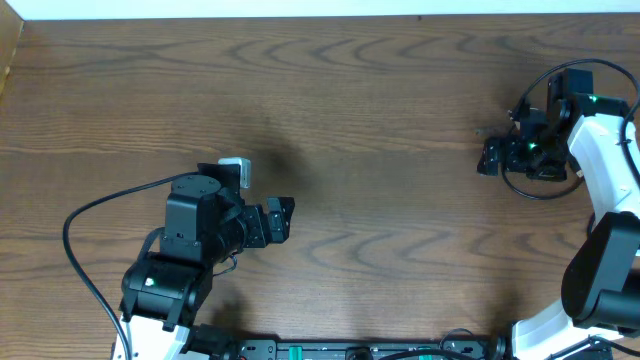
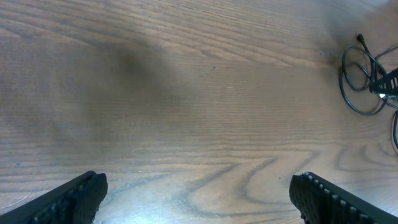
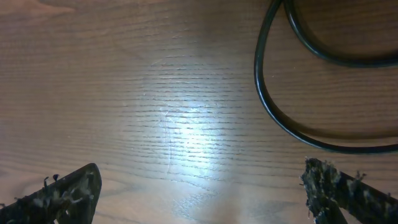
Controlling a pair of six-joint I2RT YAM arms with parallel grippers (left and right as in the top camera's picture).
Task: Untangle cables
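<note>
The cables (image 1: 535,197) are thin black cords looped on the wooden table at the far right, partly hidden under my right arm. The left wrist view shows them as small rings (image 2: 362,79) far off at the upper right. In the right wrist view two curved strands (image 3: 268,99) lie on the wood ahead and to the right of the fingers. My right gripper (image 1: 485,157) is open just left of the loops, with only bare wood between its fingertips (image 3: 205,194). My left gripper (image 1: 288,220) is open over bare wood at the centre-left, far from the cables, with its fingers wide apart (image 2: 199,202).
The table's far edge (image 1: 320,16) runs along the top and its left edge (image 1: 8,60) shows at the upper left corner. A thick black arm cable (image 1: 85,215) loops out to the left of my left arm. The arm bases (image 1: 350,350) sit along the near edge.
</note>
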